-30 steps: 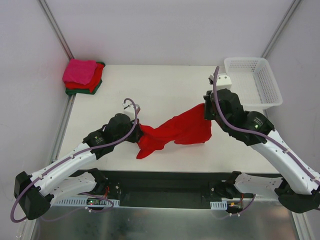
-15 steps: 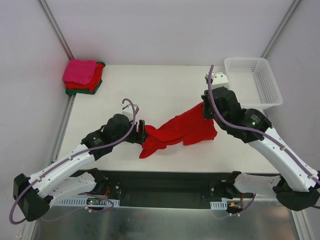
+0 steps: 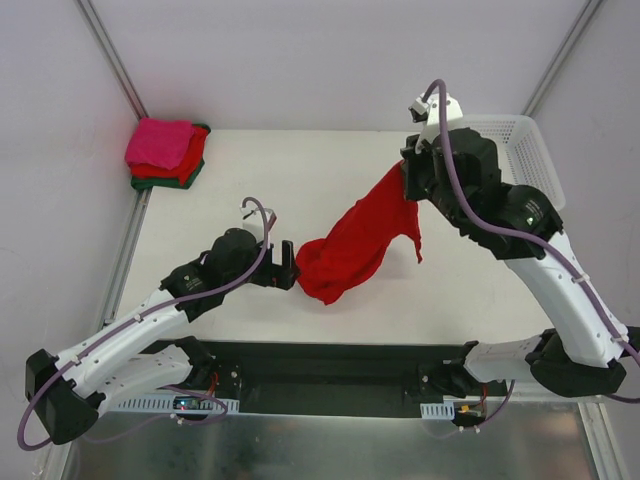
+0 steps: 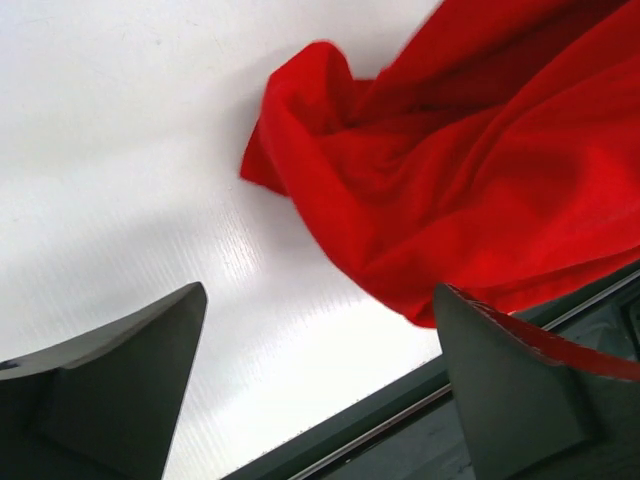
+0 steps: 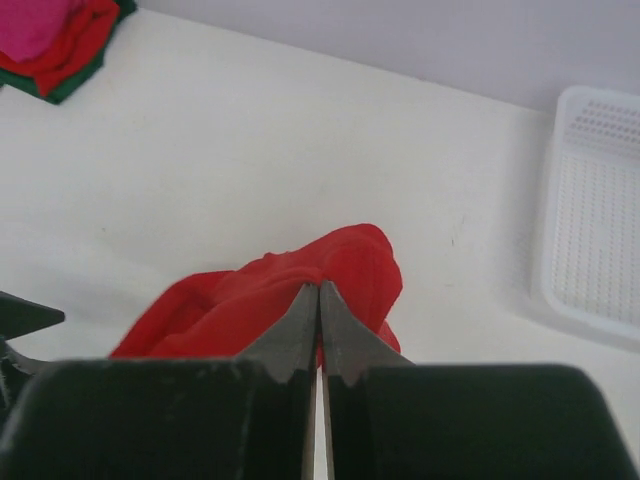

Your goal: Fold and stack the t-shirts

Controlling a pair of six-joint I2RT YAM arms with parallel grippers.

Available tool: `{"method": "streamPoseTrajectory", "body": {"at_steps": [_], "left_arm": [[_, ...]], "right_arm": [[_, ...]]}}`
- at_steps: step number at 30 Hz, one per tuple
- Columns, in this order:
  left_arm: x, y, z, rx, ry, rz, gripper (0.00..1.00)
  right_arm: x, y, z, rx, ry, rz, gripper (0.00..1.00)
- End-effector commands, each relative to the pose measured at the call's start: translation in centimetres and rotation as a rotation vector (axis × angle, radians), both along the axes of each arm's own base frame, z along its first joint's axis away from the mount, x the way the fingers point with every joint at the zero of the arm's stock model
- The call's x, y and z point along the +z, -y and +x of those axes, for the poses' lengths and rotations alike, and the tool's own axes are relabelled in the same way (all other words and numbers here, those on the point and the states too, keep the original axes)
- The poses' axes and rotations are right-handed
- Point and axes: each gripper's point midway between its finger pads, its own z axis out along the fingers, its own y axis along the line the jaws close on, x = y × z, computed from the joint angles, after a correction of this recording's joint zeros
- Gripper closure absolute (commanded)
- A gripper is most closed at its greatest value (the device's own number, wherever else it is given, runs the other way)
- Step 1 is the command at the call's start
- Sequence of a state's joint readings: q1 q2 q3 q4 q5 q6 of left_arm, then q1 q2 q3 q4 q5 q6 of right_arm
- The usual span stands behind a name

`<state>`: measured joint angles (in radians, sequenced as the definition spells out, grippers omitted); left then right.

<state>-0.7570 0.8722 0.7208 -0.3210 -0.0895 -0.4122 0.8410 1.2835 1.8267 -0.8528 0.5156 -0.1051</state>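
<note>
**Left arm** [image 3: 130, 330]: stretched low across the table from the near left corner, wrist pointing right. The left gripper [image 3: 285, 265] has its fingers spread wide with nothing between them. In its wrist view the left gripper [image 4: 318, 300] faces the low end of the red shirt [image 4: 470, 180], just beside it and not touching.

**Right arm** [image 3: 560, 280]: reared up high over the right half of the table, elbow bent, wrist turned left. The right gripper [image 3: 404, 182] has its fingers pressed together on a pinch of cloth at the shirt's upper end. The right wrist view shows the right gripper [image 5: 319, 300] with the red shirt [image 5: 230, 300] bunched behind its tips.

**Red shirt** [image 3: 355, 240]: hangs slantwise from the right gripper, its lower end crumpled on the table near the middle of the front edge.

**Stack of folded shirts** [image 3: 165, 152]: far left corner of the table, pink on top, red beneath, dark green at the bottom. It also shows at the top left of the right wrist view [image 5: 50, 40].

**Basket** [image 3: 545, 165]: white plastic lattice, far right corner, partly behind the right arm. Its mesh floor shows in the right wrist view [image 5: 600, 200].

**Table** [image 3: 300, 170]: white, matte, with a dark rail along the near edge.

**Walls** [image 3: 330, 60]: pale, with grey metal struts at the corners.
</note>
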Motion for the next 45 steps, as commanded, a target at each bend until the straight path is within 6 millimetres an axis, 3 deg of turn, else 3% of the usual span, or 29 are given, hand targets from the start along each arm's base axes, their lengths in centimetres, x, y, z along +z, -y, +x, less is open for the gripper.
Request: {"method": "streamPoseTrajectory", "body": {"at_steps": [1,4,9,19,26,33,45], "left_arm": [[0.6,-0.5,0.3,0.038,0.015,-0.018,0.01],[0.4,-0.7,0.3,0.047,0.016,-0.016,0.01],[0.0,-0.9,0.1,0.053,0.008,-0.016,0.01],[-0.5,-0.1,0.5,0.043,-0.013,-0.012,0.01],[0.0,2.7,2.2,-0.023,0.027,-0.066,0.01],[-1.3,5.0,3.7,-0.049,0.032,-0.1,0.01],[-5.7,9.6,5.7,-0.098,-0.062,-0.169,0.01]], "right_arm": [[5.0,-0.6,-0.8,0.098,0.093,0.064,0.98],[6.5,-1.0,-1.8,0.162,0.121,0.098,0.99],[7.2,-0.3,-2.5,0.169,0.14,0.116,0.98],[5.9,0.6,-2.8,0.144,0.125,0.089,0.99],[6.1,2.5,-3.9,0.118,0.136,0.085,0.99],[5.9,3.5,-4.5,0.102,0.128,0.086,0.99],[5.6,4.9,-5.7,0.092,0.123,0.097,0.99]]}}
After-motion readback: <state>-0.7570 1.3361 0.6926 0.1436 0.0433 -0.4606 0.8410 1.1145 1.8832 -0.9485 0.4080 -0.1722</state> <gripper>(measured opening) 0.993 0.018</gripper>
